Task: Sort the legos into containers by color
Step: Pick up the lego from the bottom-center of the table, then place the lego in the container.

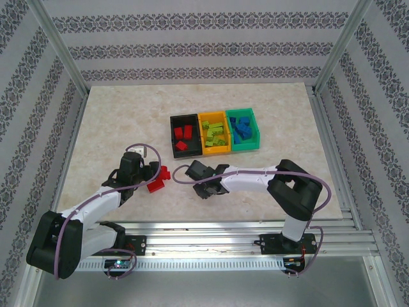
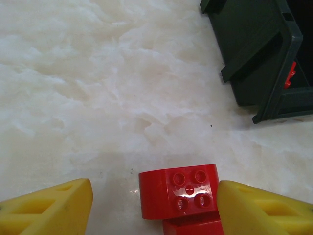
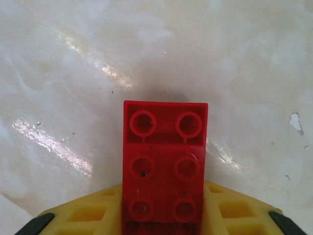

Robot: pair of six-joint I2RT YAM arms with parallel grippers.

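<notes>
Two red legos (image 1: 158, 180) lie stacked on the table in front of my left arm. In the left wrist view the top red lego (image 2: 178, 190) sits between the yellow fingers (image 2: 49, 208) of my open left gripper (image 2: 154, 205). The right finger touches it and a gap shows on the left. My right gripper (image 3: 164, 215) is shut on a red six-stud lego (image 3: 165, 161) just above the table, near the table's middle (image 1: 204, 184). The containers stand behind: black (image 1: 174, 135) with red legos, yellow-orange (image 1: 215, 151) with lime ones, green (image 1: 245, 146) with blue ones.
The black bin's near corner (image 2: 264, 58) shows at the upper right of the left wrist view. Patterned walls and metal frame posts (image 1: 57, 48) enclose the marble table (image 1: 108, 121). The two grippers are close together in front of the bins.
</notes>
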